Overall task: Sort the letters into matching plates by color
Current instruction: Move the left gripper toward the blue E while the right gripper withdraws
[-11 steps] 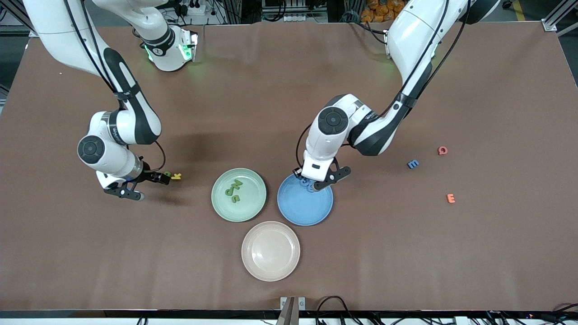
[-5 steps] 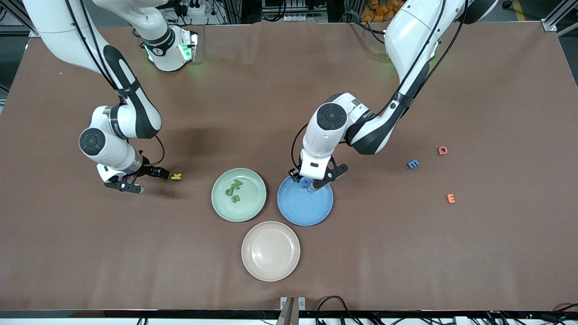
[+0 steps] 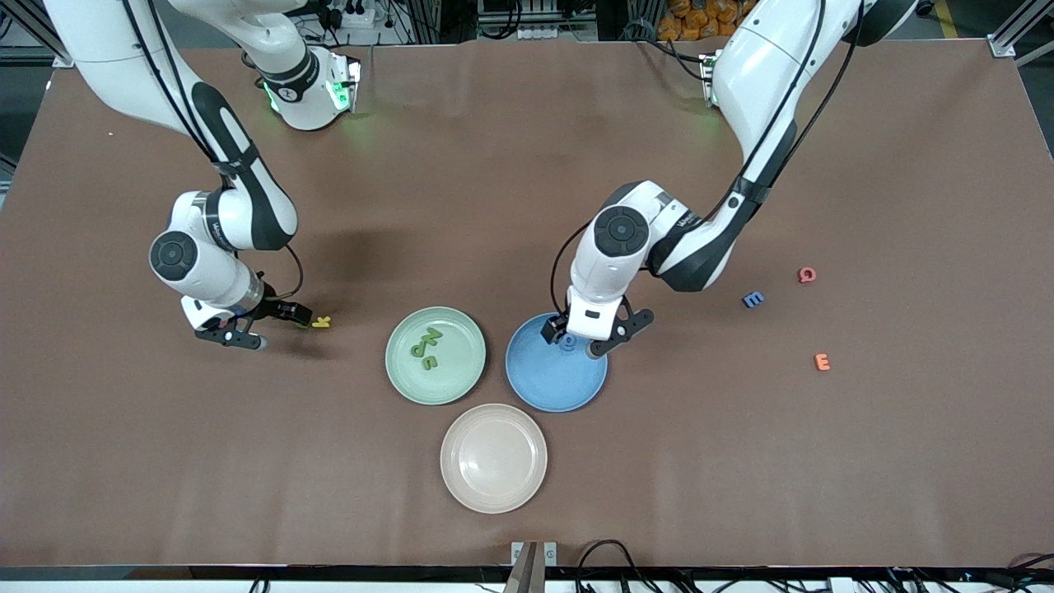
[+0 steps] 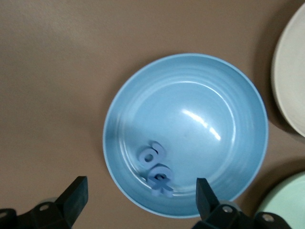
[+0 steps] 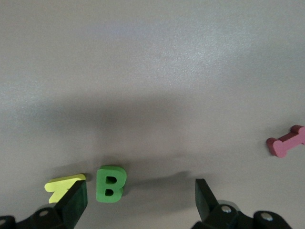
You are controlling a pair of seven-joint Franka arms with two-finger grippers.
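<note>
Brown table (image 3: 527, 165), blue plate (image 3: 552, 383) rim under left gripper (image 3: 597, 338), jaws apart

The right gripper (image 5: 138, 202) hangs low over the bare desk (image 5: 157, 62) with its two dark fingertips (image 5: 74, 202) spread wide and nothing held. A green letter B (image 5: 111, 183) lies flat in the gap, close to one fingertip, and a yellow letter (image 5: 62, 187) sits just beside it, partly hidden by that same fingertip. Well apart from both, a pink letter piece (image 5: 287, 141) lies at the picture's edge.
</note>
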